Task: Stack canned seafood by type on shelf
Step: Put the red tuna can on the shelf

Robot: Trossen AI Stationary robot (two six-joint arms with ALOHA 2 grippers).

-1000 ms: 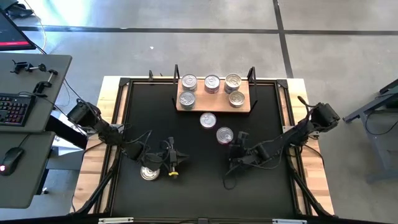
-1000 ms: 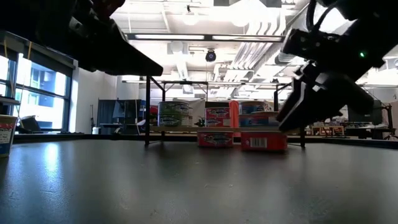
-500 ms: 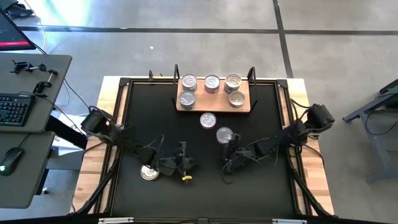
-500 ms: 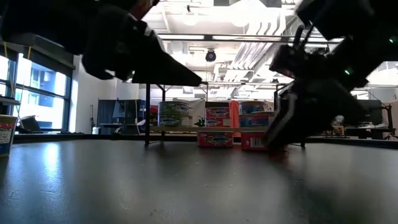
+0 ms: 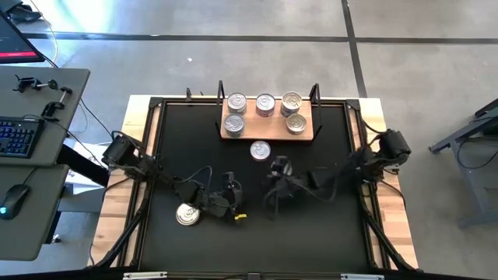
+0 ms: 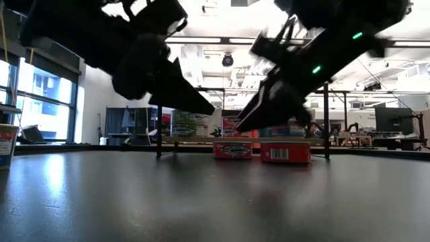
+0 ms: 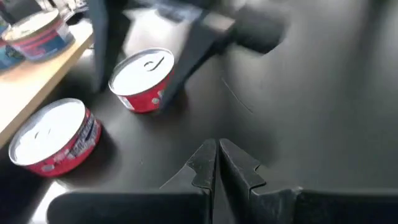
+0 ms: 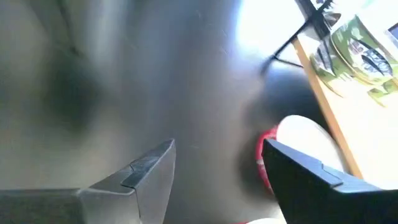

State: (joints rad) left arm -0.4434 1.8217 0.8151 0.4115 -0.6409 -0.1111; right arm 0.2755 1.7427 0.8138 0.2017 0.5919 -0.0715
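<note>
Five tins [image 5: 265,104] stand on the wooden shelf [image 5: 266,131] at the table's far middle. In front of it two red-sided tins rest on the black tabletop: one [image 7: 53,135] close to the shelf's edge, one [image 7: 144,81] nearer the table's centre. My right gripper [image 8: 219,144] hangs open over this nearer tin and hides it in the high view [image 5: 277,166]. My left gripper [image 7: 217,158] is shut and holds nothing, left of centre [image 5: 235,194]. A silver tin [image 5: 187,215] lies beside the left arm. My right gripper comes slanting down from the table's right with its fingers apart in the air, above the height of the red-sided tins. Both fingers are raised well above the tabletop.
Black posts [image 5: 220,97] rise at the shelf's two ends. The tabletop [image 5: 327,233] is bounded by a wooden frame. A desk with a keyboard [image 5: 19,136] stands beyond the table's left edge.
My right gripper has swung toward the table's left, rolling at the wrist, and now covers the nearer red-sided tin that showed beside it before. My left gripper, shut throughout, has slid toward the table's centre. No tin has moved.
</note>
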